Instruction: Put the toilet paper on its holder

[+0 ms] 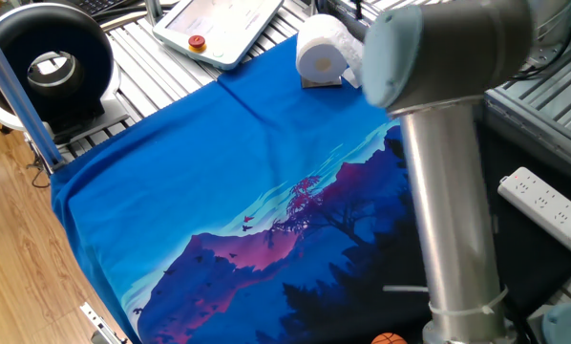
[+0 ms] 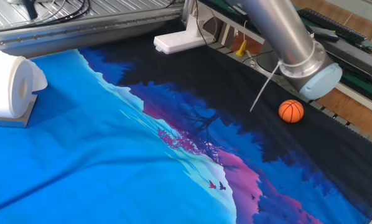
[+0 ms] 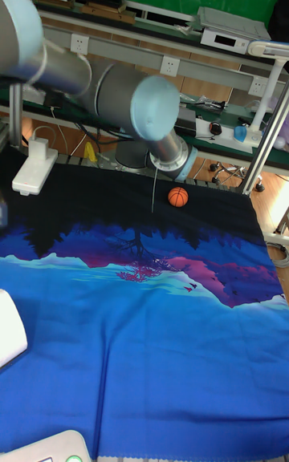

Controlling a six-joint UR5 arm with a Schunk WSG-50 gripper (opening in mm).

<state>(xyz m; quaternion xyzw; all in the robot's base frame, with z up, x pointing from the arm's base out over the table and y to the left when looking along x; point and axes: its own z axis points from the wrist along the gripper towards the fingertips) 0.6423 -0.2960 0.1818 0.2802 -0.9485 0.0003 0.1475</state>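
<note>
You have the plump white roll of soft tissue (image 1: 321, 51) lying on its side at the far corner of the desk, seated on the small flat rectangular base of the silver metal holder (image 2: 17, 115). In one fixed view its round end face with the hollow core faces the camera; in the other fixed view the end face points right, toward the middle of the cloth, so the roll's long axis runs level with the desk top. A loose flap of tissue sticks out at its side. In the tall fixed view only a white sliver of the roll shows at the left edge.

The desk is covered by a smooth printed cloth (image 1: 219, 191), bright blue near the roll and shading into purple mountains and black tree shapes. It lies with a few soft creases.

The brushed silver tube of the robot arm (image 1: 448, 201), with pale blue-grey rounded joint caps, crosses the right of one fixed view, its elbow cap just beside the roll in the picture. You cannot see the end effector in any view, so whether its fingers are apart or together cannot be told.

A small orange basketball-patterned ball (image 2: 291, 111) sits on the dark part of the cloth, well apart from the roll.
</note>
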